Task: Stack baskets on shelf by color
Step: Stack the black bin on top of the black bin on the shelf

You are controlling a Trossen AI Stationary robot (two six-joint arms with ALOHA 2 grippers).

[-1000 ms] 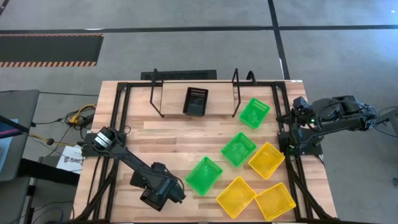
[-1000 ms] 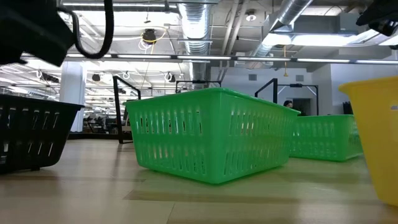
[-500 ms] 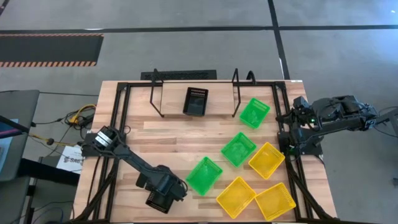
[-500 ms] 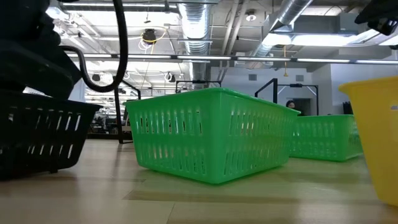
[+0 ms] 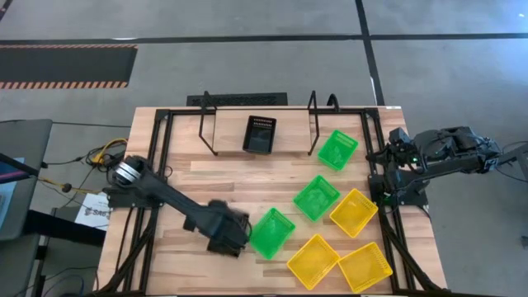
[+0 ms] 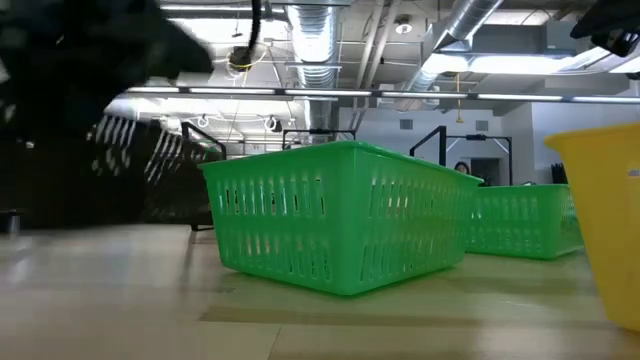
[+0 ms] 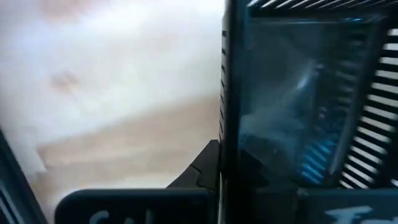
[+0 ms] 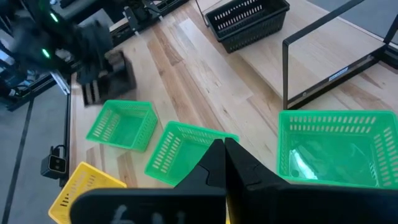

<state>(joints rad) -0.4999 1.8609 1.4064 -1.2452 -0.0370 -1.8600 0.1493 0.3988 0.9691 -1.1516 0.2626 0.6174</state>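
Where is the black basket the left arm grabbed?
High view: the black basket is held in the left gripper at the table's front left, right beside the nearest green basket.

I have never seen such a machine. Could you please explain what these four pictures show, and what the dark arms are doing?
It is a robot with two dark arms at a wooden table. One camera looks down from above, one sits at table level, and one rides on each wrist.

On the table lie three green baskets and three yellow ones. At the far edge stands a shelf with a black basket on it.

The left gripper is shut on another black basket and carries it next to the nearest green one. The right gripper is shut, holds nothing, and waits at the table's right edge.
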